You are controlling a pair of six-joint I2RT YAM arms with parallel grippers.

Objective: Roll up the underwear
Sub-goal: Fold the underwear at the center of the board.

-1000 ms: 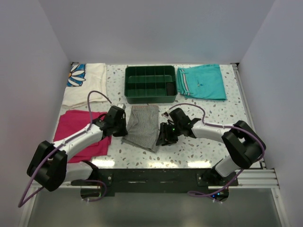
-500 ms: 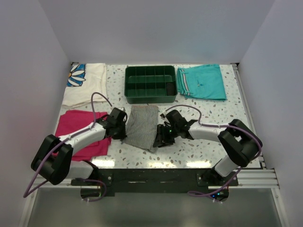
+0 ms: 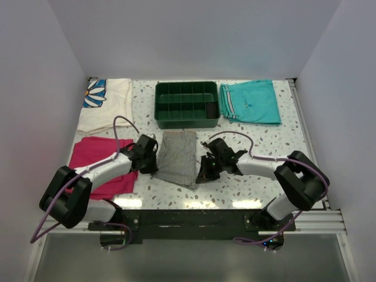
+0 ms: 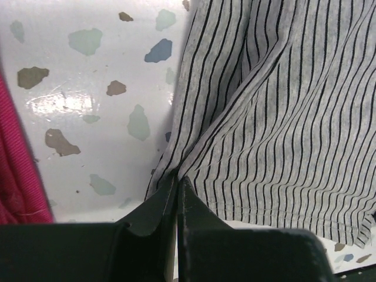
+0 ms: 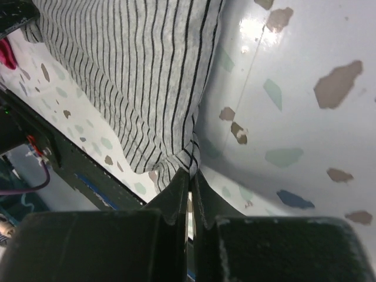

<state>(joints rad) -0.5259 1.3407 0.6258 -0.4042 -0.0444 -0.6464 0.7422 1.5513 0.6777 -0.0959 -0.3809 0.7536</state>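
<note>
So, in the top view you see the underwear (image 3: 178,157), a flat grey-and-white striped rectangle on the speckled table (image 3: 258,182), between the 2 arms and near the green tray (image 3: 187,120). The left gripper (image 3: 154,166) and right gripper (image 3: 201,173) cover its side edges. In the left wrist view, the jaws pinch a cloth fold and the pinched part is hidden. In the right wrist view, the closed jaws nip a hemmed corner.
</note>
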